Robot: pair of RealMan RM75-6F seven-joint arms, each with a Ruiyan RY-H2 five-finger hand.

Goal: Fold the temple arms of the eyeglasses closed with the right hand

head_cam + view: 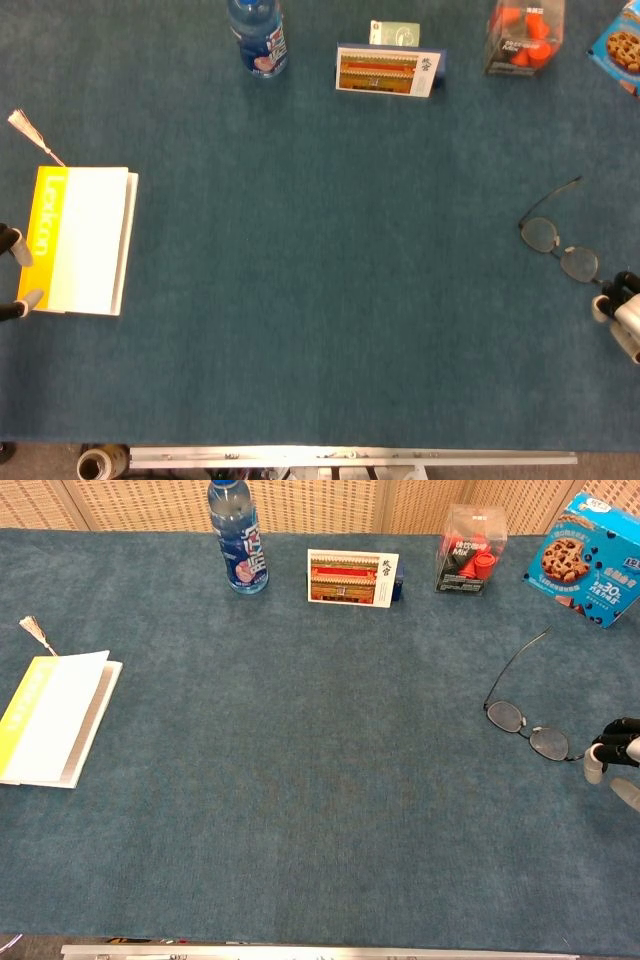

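glasses: thin black wire-frame eyeglasses (pixel 528 730) lying flat on the blue felt table (pixel 320 780), right side, far temple arm sticking out open
right hand (pixel 615 758): just beside the near lens, fingertips curled, can't tell if touching
left hand (pixel 18 272): fingers at yellow-covered book (pixel 78 240) edge

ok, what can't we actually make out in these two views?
- Right hand: cut off by the right edge in both views; only fingertips show, so its posture is unclear.
- Eyeglasses: near temple arm is hidden or too thin to trace by the fingertips, so contact can't be told.
- Left hand: only fingertips at the head view's left edge beside the yellow book; absent from the chest view.
- Cookie box: clipped by the frame edge.
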